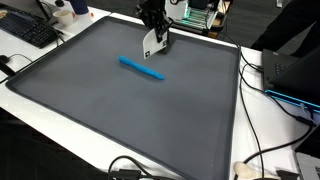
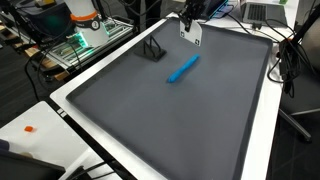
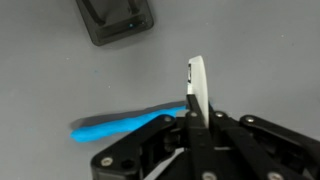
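The gripper (image 1: 154, 33) hangs over the far edge of the gray mat (image 1: 90, 110), its jaws closed on a white flat piece (image 1: 153, 46) that hangs below the fingers. In the wrist view the piece (image 3: 196, 88) is seen edge-on, clamped between the fingertips.

The mat covers nearly the whole white table (image 1: 256, 120), leaving only a narrow bare border around it. Most of the mat lies open: the near half and both side stretches carry nothing, so there is broad free room toward the near edge.

A blue roll of modelling dough (image 1: 142, 68) lies flat on the mat's far half, just nearer the centre than the gripper and apart from the held piece. In an exterior view it (image 2: 183, 68) runs slantwise across the mat. A small black stand (image 2: 152, 50) sits on the mat near its far edge, beside the gripper and close to the dough; these two are the only obstacles on the mat itself.

Off the mat, a keyboard (image 1: 28, 30) lies past one far corner, cables (image 1: 128, 170) trail along the near border, and a small orange bit (image 2: 30, 128) rests on a side surface beyond the mat.
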Motion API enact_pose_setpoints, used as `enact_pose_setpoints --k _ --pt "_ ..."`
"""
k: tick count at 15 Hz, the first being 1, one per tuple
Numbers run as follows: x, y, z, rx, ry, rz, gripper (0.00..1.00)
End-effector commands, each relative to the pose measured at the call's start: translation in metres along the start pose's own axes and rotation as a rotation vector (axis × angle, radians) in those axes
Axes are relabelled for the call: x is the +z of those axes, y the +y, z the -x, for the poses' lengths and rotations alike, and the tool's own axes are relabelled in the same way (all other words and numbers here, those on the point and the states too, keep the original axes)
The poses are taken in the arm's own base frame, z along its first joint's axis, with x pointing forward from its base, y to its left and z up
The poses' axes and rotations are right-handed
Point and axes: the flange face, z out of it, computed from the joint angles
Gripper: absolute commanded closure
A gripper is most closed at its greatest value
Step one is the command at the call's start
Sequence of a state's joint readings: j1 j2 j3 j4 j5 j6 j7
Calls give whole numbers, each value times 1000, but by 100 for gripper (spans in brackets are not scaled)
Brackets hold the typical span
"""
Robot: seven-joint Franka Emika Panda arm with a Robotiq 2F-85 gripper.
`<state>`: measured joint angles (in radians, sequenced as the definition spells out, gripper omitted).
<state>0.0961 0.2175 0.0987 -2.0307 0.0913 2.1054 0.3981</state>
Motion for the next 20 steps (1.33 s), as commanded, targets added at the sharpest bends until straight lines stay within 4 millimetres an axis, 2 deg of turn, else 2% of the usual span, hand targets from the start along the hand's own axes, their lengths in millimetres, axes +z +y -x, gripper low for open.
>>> enact_pose_setpoints --k 1,2,13,20 --pt "-1 0 0 -1 -2 1 96" --pt "-1 0 0 -2 -3 1 99" --pt "25 -28 -12 -301 12 103 99" --pt "45 -39 -32 -344 36 149 99"
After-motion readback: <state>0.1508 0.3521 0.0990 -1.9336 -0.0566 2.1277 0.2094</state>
